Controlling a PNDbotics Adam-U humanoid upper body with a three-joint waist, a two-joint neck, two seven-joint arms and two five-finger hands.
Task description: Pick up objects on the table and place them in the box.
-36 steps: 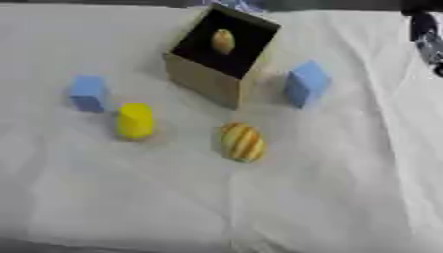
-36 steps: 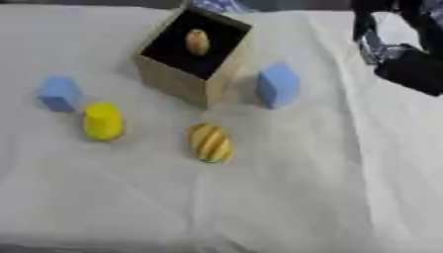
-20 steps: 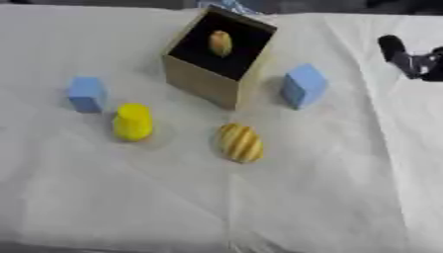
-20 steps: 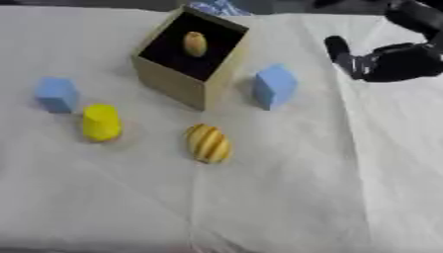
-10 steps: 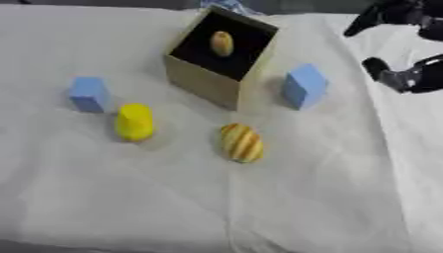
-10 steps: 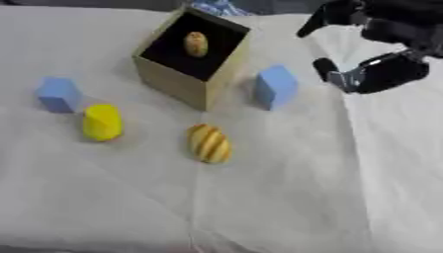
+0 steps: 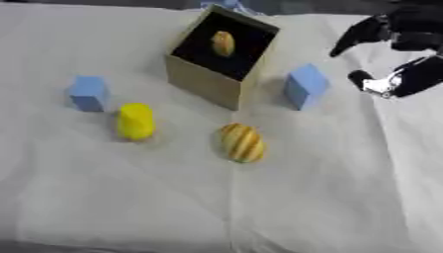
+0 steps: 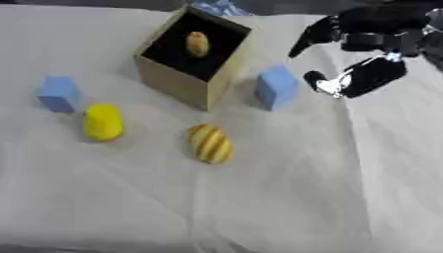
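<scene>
Fingers and thumb of my right hand (image 8: 372, 54) are spread apart, holding nothing. I should come down straight over the small blue block (image 8: 277, 87) just left of it, beside the tan cardboard box (image 8: 173, 81).

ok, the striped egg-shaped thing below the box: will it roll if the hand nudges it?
Probably. The striped egg has a rounded oval shape and lies on its side, so a nudge would likely roll or spin it. The wrinkled white cloth under it may damp that. Its curved surface might slip between fingers.
</scene>
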